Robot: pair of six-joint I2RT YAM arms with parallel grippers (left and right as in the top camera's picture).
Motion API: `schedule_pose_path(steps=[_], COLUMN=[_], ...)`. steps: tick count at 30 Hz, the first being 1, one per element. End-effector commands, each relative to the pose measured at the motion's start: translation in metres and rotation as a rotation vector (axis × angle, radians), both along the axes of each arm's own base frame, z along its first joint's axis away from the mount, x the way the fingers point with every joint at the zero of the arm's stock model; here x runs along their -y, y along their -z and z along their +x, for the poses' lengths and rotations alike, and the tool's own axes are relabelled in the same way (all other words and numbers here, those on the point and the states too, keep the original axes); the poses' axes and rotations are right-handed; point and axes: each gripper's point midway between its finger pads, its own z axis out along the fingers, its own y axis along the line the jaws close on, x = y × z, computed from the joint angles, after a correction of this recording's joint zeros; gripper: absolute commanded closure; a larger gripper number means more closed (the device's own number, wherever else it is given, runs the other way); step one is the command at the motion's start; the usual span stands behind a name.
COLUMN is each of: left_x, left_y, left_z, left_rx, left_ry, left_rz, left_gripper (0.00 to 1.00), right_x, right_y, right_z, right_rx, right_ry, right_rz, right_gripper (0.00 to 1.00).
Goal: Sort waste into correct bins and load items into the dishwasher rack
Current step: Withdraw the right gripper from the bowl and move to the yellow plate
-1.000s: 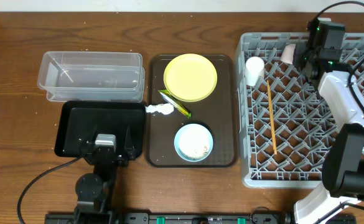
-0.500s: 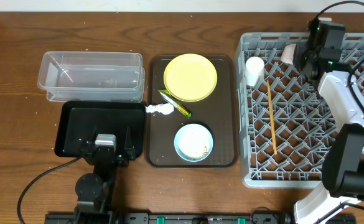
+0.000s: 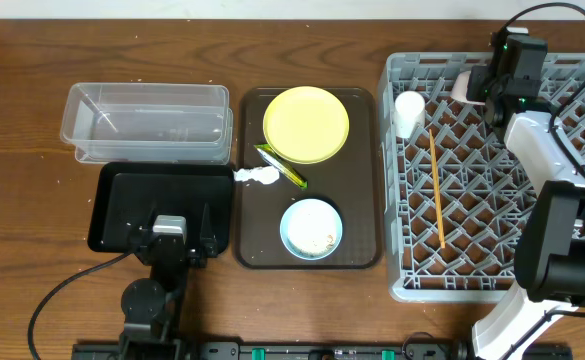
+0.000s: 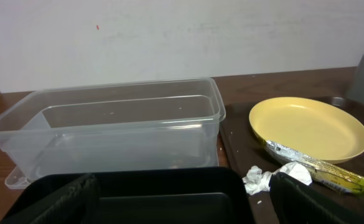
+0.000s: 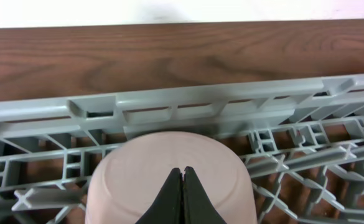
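Right claw (image 5: 182, 177): jaws fully closed, tips pressed together, nothing between them. It sits over the pale pink cup (image 5: 126, 186), whose flat closed end faces the wrist camera. We can't tell whether the tips touch the cup.

The pink cup is inside the grey rack (image 3: 492, 280), against its far wall, near the far-left corner. The small white cup (image 3: 408, 112) is also in the rack, by the left wall and just beside the pink one. The wooden chopsticks (image 3: 436, 185) lie flat on the lattice floor, running from far to near.

Left claw (image 4: 183, 180): jaws wide open, holding nothing, parked over the near edge of the black tray (image 3: 122, 195). The clear tub (image 3: 147, 122) sits just behind the black tray on the surface. We see nothing sorted into either one.

On the dark brown tray (image 3: 362, 250), between the bins and the rack:
- yellow plate (image 3: 306, 123) at the far end
- light blue bowl (image 3: 311, 228) at the near end, with rice scraps (image 3: 317, 240) in it
- green-and-yellow wrapper (image 3: 280, 166) between them, one end against the plate rim
- crumpled tissue (image 3: 255, 176) at the tray's left edge, touching the wrapper
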Motion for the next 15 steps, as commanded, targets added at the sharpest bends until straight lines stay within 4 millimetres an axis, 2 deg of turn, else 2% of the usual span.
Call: schedule_pose_path(steps=[1, 8, 12, 15], left_x=[-0.004, -0.004, -0.004, -0.004], left_y=[0.018, 0.018, 0.018, 0.018], left_z=[-0.001, -0.001, -0.001, -0.001], left_rx=[-0.055, -0.055, -0.055, -0.055], left_ry=[-0.023, -0.023, -0.023, -0.023], left_rz=[0.015, 0.015, 0.015, 0.015], left_gripper=[0.1, 0.1, 0.1, 0.1], right_x=[0.015, 0.011, 0.008, 0.001], right_y=[0.0, -0.013, -0.014, -0.02], right_z=[-0.006, -0.037, -0.057, -0.061], right_rx=[-0.021, -0.09, -0.151, -0.153], right_ry=[0.04, 0.098, 0.124, 0.106], right_rz=[0.014, 0.084, 0.114, 0.15], right_gripper=[0.99, 0.99, 0.99, 0.98])
